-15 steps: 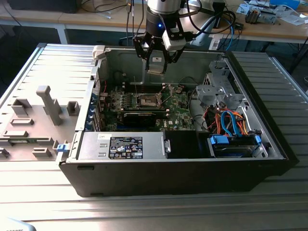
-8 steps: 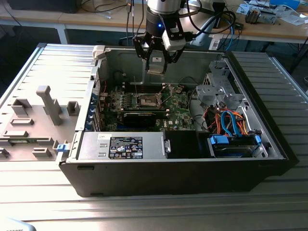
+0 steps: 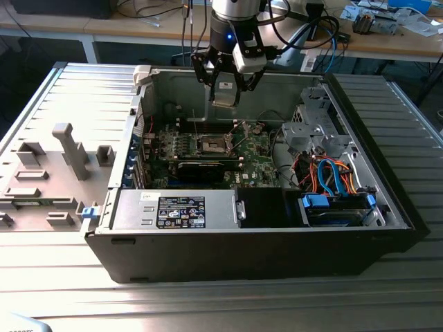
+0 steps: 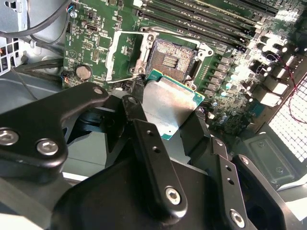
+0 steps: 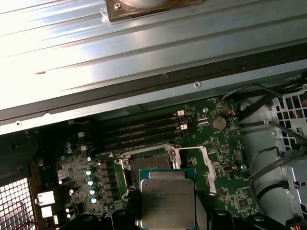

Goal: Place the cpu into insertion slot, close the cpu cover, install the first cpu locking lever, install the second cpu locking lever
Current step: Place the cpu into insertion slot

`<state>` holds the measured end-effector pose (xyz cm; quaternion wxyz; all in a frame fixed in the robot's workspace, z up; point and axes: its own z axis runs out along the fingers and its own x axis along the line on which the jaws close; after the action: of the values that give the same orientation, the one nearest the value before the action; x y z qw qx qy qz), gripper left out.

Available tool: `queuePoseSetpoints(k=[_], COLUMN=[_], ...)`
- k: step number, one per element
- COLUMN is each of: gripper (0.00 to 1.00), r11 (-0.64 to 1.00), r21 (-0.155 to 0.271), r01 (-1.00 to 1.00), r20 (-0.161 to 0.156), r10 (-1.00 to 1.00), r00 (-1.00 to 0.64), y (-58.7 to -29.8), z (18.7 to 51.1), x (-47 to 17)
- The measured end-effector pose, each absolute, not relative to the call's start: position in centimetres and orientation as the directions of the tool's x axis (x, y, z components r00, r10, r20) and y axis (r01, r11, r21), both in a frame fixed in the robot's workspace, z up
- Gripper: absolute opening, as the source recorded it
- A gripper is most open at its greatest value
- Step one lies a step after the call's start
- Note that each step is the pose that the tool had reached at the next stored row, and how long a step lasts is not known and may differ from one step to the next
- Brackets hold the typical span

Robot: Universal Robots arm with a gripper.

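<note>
The gripper (image 3: pixel 225 87) hangs over the motherboard (image 3: pixel 259 155), fingers clamped on the edges of the cpu (image 4: pixel 170 103), whose markings cannot be made out. In the exterior view the bare insertion slot (image 3: pixel 212 144) lies at about six o'clock from it. The cpu cover (image 4: pixel 110 57) is swung open just beside the slot.

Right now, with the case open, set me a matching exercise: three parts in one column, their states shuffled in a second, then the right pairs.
Column one
1. cpu
2. insertion slot
3. cpu cover

Column two
A. swung open, green board showing through its window
B. gripped between the jaws, above the board
C. empty, dark centre exposed

Pairs: 1-B, 2-C, 3-A
</note>
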<state>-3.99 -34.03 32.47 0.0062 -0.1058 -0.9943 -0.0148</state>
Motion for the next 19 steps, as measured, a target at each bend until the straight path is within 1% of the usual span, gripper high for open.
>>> queuePoseSetpoints(k=[19], gripper=[0.54], r11=[0.973], r21=[0.024], r01=[0.229], r20=[0.014], r10=[0.229], r00=[-0.973], y=[-34.03], z=[32.44], x=[-3.99])
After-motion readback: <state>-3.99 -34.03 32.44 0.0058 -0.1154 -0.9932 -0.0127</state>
